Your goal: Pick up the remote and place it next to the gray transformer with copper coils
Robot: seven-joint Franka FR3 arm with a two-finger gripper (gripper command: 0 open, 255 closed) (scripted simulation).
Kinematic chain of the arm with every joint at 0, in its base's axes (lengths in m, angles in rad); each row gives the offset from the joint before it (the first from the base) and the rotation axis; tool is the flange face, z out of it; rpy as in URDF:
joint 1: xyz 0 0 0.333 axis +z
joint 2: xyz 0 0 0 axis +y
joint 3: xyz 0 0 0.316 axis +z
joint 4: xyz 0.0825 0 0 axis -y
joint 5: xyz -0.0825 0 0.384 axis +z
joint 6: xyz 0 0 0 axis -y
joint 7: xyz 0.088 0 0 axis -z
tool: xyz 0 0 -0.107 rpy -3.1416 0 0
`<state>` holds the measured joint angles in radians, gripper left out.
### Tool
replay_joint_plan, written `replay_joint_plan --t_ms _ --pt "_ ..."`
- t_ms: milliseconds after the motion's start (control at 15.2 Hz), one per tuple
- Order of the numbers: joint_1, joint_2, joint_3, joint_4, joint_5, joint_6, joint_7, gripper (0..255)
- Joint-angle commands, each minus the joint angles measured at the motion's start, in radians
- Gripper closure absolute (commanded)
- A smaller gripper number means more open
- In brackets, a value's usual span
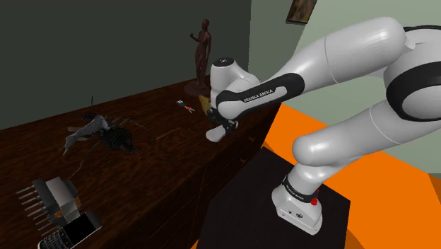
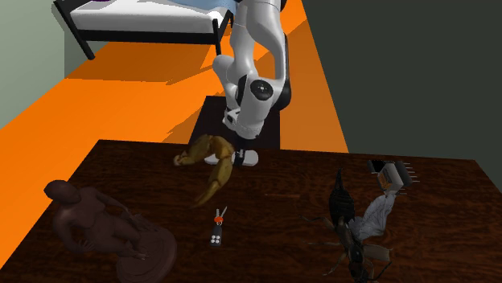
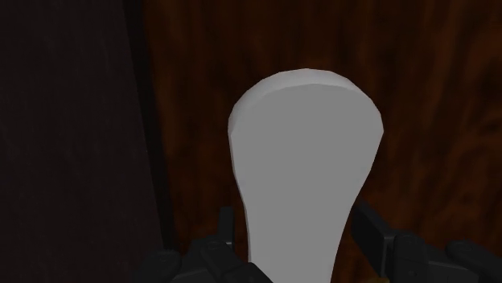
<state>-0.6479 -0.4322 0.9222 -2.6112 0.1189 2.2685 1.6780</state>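
You have the gripper (image 3: pixel 294 217) shut on the middle of the white remote (image 3: pixel 302 145), at the table's (image 1: pixel 155 152) edge by the stand; the transformer (image 1: pixel 60 194) stands well apart, toward the table's other end.

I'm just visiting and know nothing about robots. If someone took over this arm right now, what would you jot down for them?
Gripper: the all-black two-finger gripper is shut on the middle of the pale grey, paddle-shaped remote, near the edge of the dark wooden table by the stand.
Transformer: the grey boxy transformer with copper coils sits at the shoulder view's lower left, well apart from the remote.
Done: remote grasped; I cannot tell whether it is lifted.
Left: lift it, carry it along the table, set it beside the transformer, release.
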Motion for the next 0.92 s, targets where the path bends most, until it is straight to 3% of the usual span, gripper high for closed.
replay_joint_plan --t_ms 0,858 --pt "0.014 -0.022 -0.019 0.012 0.011 -0.031 -0.015 255" --pt "0.065 -0.130 -0.123 0.110 0.036 -0.230 -0.086 255"
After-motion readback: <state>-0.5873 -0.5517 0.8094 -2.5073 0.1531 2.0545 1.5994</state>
